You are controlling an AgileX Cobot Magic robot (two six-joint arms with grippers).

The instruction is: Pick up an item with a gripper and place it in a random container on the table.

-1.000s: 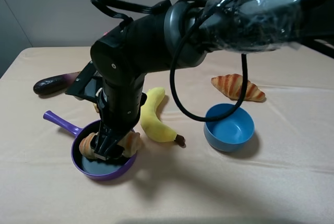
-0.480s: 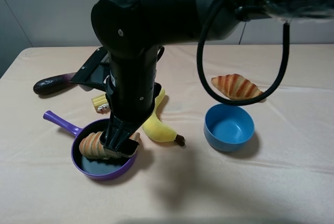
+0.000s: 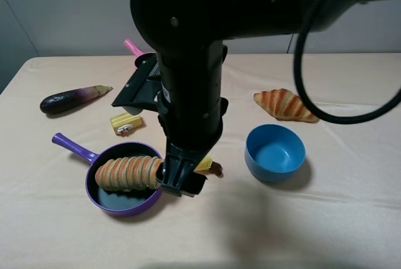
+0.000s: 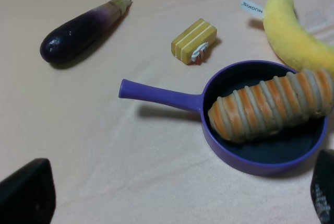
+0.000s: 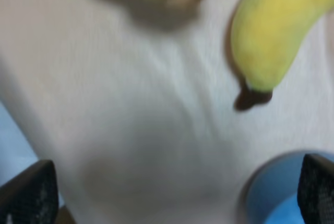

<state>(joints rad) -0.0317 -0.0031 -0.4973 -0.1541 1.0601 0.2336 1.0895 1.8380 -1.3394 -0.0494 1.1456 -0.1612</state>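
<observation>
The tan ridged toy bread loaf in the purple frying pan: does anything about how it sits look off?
Slightly. The tan ridged toy bread loaf lies across the purple frying pan but is longer than the pan is wide, so one end rests over the rim beside the yellow toy banana. Nothing spilled or damaged.

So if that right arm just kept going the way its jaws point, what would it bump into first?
Probably the bare tablecloth between the banana and the blue bowl; depth is unclear in the blurred wrist view.
</observation>
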